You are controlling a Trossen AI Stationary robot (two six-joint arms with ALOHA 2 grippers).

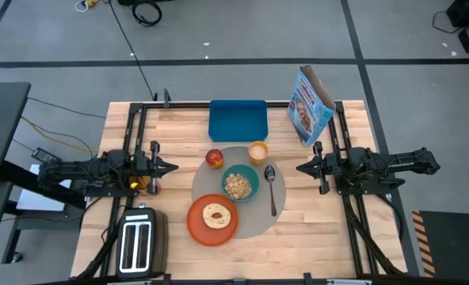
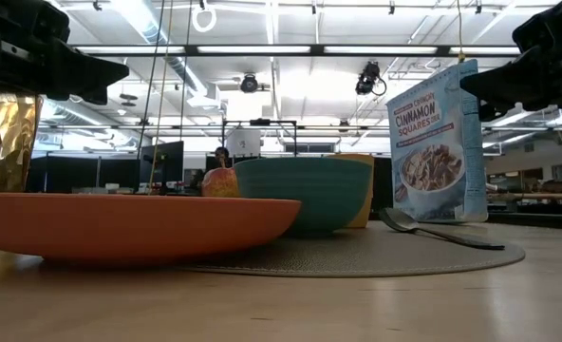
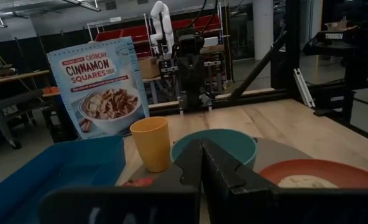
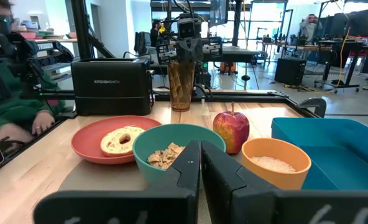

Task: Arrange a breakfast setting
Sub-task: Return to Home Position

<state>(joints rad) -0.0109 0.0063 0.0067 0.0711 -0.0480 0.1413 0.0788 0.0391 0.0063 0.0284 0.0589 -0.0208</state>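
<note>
Pale wooden table (image 1: 179,127), round woven mat (image 1: 255,218)

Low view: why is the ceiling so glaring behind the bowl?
Low view: ceiling strip lights shine toward the camera, washing out the area above the round teal bowl, whose near side is shaded; high view: even overhead light, only soft shadows on the wooden table; left wrist view: the left end effector is a dark shape in front.

The left arm (image 1: 92,170) and right arm (image 1: 385,164) are black, slim and jointed. The left tool (image 1: 171,167) and right tool (image 1: 302,168) have dark, angular, stepped fingers (image 4: 174,180).
</note>
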